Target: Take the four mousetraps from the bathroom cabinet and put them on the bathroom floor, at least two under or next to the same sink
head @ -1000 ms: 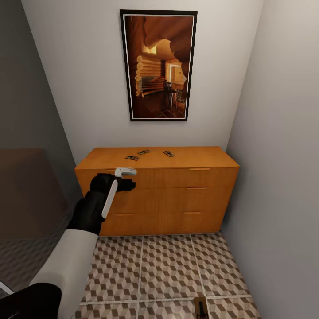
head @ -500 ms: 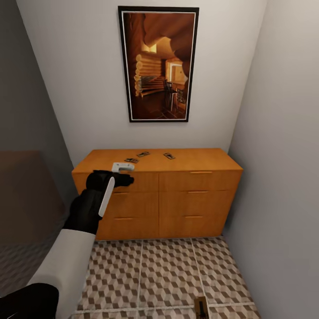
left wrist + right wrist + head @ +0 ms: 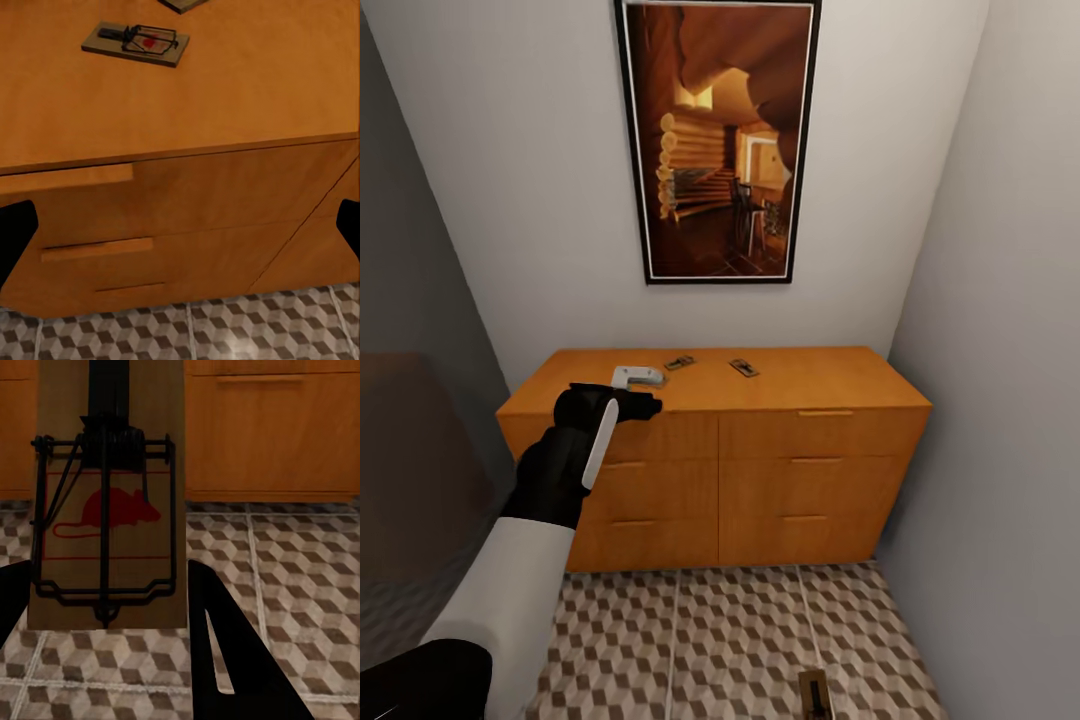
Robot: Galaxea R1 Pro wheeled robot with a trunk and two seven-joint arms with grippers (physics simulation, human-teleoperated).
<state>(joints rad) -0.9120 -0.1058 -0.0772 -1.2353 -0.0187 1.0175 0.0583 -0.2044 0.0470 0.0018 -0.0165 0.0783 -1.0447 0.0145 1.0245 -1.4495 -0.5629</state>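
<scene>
Right gripper (image 3: 105,607) clamps a mousetrap (image 3: 109,495); left gripper (image 3: 180,225), jaws spread wide, hovers at the cabinet (image 3: 225,112).

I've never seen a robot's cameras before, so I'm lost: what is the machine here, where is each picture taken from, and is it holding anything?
It is a simulated two-armed robot. One picture looks down from its head: its left arm reaches over an orange cabinet under a painting. The other two come from cameras by each claw. The left claw is open, its fingers at the picture's edges, above a trap on the cabinet top. The head view shows two traps there. The right claw seems to grip another trap above the tiled floor.
</scene>
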